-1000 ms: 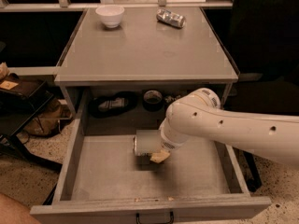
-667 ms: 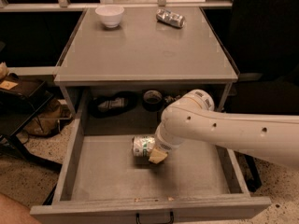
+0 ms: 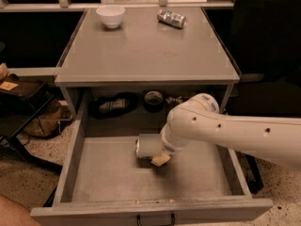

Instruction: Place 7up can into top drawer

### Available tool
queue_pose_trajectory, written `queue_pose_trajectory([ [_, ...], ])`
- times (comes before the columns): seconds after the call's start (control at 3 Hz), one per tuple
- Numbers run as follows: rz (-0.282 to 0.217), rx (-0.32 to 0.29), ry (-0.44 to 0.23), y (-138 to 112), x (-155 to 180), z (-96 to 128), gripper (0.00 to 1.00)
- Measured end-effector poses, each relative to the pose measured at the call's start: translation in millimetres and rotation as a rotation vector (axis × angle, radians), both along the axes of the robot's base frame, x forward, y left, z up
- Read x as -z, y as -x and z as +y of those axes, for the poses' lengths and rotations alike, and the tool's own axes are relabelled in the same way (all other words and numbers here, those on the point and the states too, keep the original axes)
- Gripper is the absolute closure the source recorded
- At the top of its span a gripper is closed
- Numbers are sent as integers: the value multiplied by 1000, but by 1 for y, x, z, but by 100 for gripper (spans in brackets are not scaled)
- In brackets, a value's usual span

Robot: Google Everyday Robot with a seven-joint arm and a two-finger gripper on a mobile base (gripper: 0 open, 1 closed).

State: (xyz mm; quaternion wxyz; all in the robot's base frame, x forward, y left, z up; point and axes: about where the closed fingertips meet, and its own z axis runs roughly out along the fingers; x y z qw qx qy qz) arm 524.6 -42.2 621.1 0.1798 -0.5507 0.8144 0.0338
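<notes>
The top drawer (image 3: 94,173) is pulled wide open, with its black handle (image 3: 155,219) at the bottom edge. The 7up can (image 3: 146,146) lies on its side on the drawer's grey floor, near the middle, its silver end facing left. My gripper (image 3: 159,157) is down inside the drawer, right against the can's right side. The white wrist and arm (image 3: 225,128) come in from the right and hide most of the gripper and the can's right part.
On the cabinet top (image 3: 146,51) stand a white bowl (image 3: 111,15) at the back left and a shiny silver-and-dark can (image 3: 171,18) at the back right. Dark items (image 3: 113,105) and a tape roll (image 3: 154,100) lie inside the drawer, at its back.
The arm swayed slightly left and came back. The can shifted a little on the drawer floor and stays by the gripper.
</notes>
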Motion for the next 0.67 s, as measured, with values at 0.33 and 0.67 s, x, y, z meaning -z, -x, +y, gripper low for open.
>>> queue_pose_trajectory([
  [0.33, 0, 0, 0, 0, 0, 0, 81],
  [0.67, 0, 0, 0, 0, 0, 0, 58],
])
